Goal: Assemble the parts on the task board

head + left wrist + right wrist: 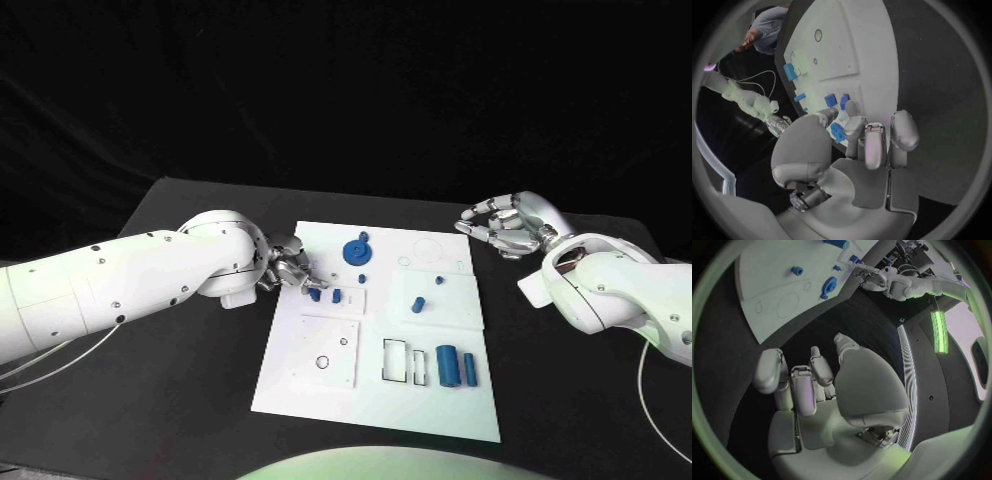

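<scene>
The white task board lies in the middle of the black table. My left hand hovers at the board's left edge, its fingers half bent and apart, holding nothing that I can see. Just beyond its fingertips stand two small blue parts, also seen as blue parts. A blue gear sits farther back and shows between the thumb and fingers as the gear. My right hand floats off the board's far right corner, fingers curled in on nothing.
A blue peg stands mid-board and two blue cylinders lie near the front right, beside outlined slots. A square panel with holes sits front left. Bare black table flanks the board.
</scene>
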Tool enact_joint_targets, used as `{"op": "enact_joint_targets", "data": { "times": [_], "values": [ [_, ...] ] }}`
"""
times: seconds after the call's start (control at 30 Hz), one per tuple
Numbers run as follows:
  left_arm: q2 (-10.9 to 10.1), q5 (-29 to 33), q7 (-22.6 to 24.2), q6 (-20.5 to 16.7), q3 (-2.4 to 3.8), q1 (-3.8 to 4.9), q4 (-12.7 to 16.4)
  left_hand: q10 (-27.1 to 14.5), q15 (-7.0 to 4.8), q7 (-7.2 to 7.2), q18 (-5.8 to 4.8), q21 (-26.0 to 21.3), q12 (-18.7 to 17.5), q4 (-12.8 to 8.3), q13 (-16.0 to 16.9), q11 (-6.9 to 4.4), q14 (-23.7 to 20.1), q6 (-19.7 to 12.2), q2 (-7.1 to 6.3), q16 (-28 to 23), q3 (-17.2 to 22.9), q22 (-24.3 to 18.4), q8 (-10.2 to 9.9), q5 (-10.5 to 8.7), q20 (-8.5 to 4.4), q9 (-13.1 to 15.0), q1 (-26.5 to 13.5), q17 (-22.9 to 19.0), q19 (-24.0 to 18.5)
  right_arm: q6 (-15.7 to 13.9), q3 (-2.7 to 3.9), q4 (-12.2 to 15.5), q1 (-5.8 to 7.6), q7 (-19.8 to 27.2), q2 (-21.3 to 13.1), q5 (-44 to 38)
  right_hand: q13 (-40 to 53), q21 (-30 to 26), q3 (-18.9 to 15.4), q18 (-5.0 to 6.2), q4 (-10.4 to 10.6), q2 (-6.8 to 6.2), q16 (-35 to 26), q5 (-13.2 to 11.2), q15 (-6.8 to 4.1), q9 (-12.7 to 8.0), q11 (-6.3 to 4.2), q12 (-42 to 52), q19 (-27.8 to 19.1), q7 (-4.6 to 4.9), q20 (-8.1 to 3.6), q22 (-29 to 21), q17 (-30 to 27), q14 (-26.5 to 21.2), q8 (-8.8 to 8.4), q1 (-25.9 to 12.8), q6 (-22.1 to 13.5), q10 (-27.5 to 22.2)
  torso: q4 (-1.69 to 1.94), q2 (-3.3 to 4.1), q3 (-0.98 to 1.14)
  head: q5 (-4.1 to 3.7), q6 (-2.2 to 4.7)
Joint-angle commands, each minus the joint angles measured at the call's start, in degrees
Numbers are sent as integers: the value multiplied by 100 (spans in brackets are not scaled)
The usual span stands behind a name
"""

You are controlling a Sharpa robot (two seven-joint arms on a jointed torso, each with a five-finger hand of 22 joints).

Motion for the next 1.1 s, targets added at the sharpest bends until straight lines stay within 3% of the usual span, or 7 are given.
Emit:
{"op": "enact_joint_targets", "data": {
  "times": [0.03, 0.17, 0.3, 0.5, 0.87, 1.1],
  "values": [
    [28, 126, 18, -3, 4, 2, 1, -40, -2, 5, -8, -32, -20, -13, -6, -7, 355, -45, 33, 12, 26, -6, 12, 20, 19, -10, 72, 497, -19, 25, 0, 6, -3, 36, 5, -18, -6, -28, -35, 34, 7, 46, -20, 36, -49, 10, -2, -29, -39, -14, -11, -7, 40, 269, 33, -18, -36, -49, -1, 0, -2, 6, -5],
    [38, 144, 15, 17, 3, 2, -12, -47, 1, 6, -8, -36, -20, -22, -7, -5, 355, -69, 77, 12, 154, -5, 27, 22, 25, -24, 272, 496, -20, 25, 0, 6, -3, 36, 4, -19, 2, -32, -55, 33, 3, 59, -20, 39, -49, 9, -2, -18, -33, -15, -11, -5, 48, 272, 48, -38, -46, -39, -1, 1, -4, 6, -8],
    [40, 149, 10, 45, 3, 2, -25, -63, -3, 3, -3, -50, -28, -43, -19, -9, 355, -123, 82, 12, 497, -21, 52, 29, 27, -46, 713, 496, -30, 25, 0, 6, -3, 34, 3, -21, 2, -32, -55, 33, 3, 59, -20, 39, -49, 9, -2, -18, -33, -15, -11, -5, 48, 272, 48, -38, -46, -39, 4, 2, -2, 6, -12],
    [41, 148, 3, 116, 3, 2, -36, -82, 4, 11, 1, -66, -42, -82, -39, -4, 355, -179, -68, 10, 993, -38, 94, 31, 37, -72, 1120, 494, -45, 27, 0, 3, -3, 31, 4, -24, -2, -35, -56, 34, 1, 61, -19, 41, -49, 9, -3, -20, -34, -15, -12, -6, 52, 273, 51, -36, -46, -42, 1, 1, -3, 10, -25],
    [65, 134, 14, 224, 2, 2, -54, -101, 12, 27, 5, -82, -68, -70, -78, 8, 355, -201, -249, 11, 1156, -58, 113, 15, 45, -91, 1204, 495, -62, 27, 0, 1, -3, 31, 6, -25, 3, -36, -57, 34, -2, 65, -17, 43, -50, 9, -3, -15, -33, -16, -12, -6, 57, 275, 55, -33, -47, -37, -2, 4, -4, 7, -41],
    [79, 143, 31, 254, 1, 1, -58, -109, 31, 47, 7, -92, -82, -10, -104, 28, 355, -174, -318, 11, 1049, -67, 99, 2, 58, -146, 869, 495, -69, 22, 0, 0, -3, 33, 3, -25, 3, -36, -57, 34, -2, 65, -17, 43, -50, 9, -3, -15, -33, -16, -12, -6, 57, 275, 55, -33, -47, -37, 1, -1, -1, 2, -43]
  ]
}}
